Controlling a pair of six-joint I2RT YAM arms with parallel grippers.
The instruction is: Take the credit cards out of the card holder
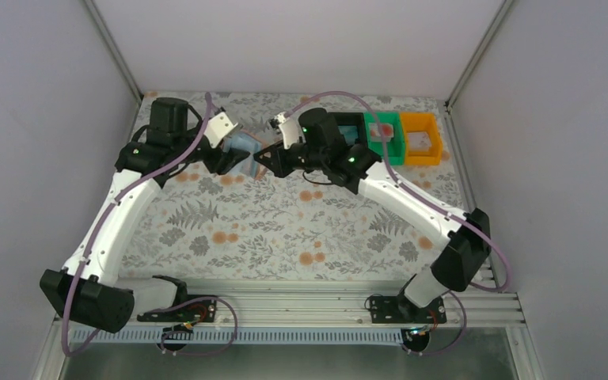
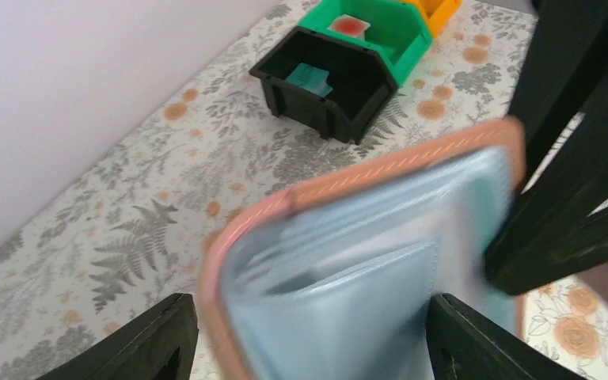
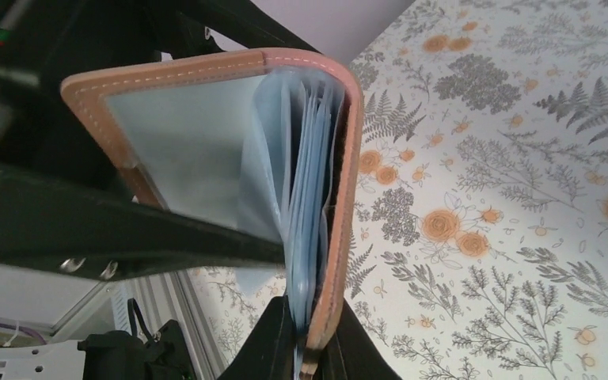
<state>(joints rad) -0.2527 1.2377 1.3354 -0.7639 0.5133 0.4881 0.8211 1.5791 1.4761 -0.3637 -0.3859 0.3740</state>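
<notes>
The card holder (image 1: 245,148) hangs clear of the floral tabletop (image 1: 285,229), above its far edge and left of the middle, held up between the two arms. It stands partly open like a book. The salmon-tan covers spread at roughly a right angle and the light blue pocket leaves fan out between them. The blue inside (image 2: 348,261) faces the left wrist camera. From above, its long axis appears to run toward the far edge, though the arms hide much of it.

The right gripper (image 3: 309,332) is clamped tight on the edge of one cover, with the pocket leaves pinched in the same grip. The left gripper (image 2: 309,340) has its jaws spread wide and straddles the other cover, one finger on each side.

Three plastic bins line the far edge to the right, reaching the far right corner. The black bin (image 2: 328,111) holds a teal card (image 2: 310,77). The green bin (image 1: 396,150) holds a white card with a red mark (image 2: 351,25). The orange bin (image 1: 421,156) holds a whitish card (image 1: 419,141). The right arm's wrist crosses in front of the black bin in the overhead view.
</notes>
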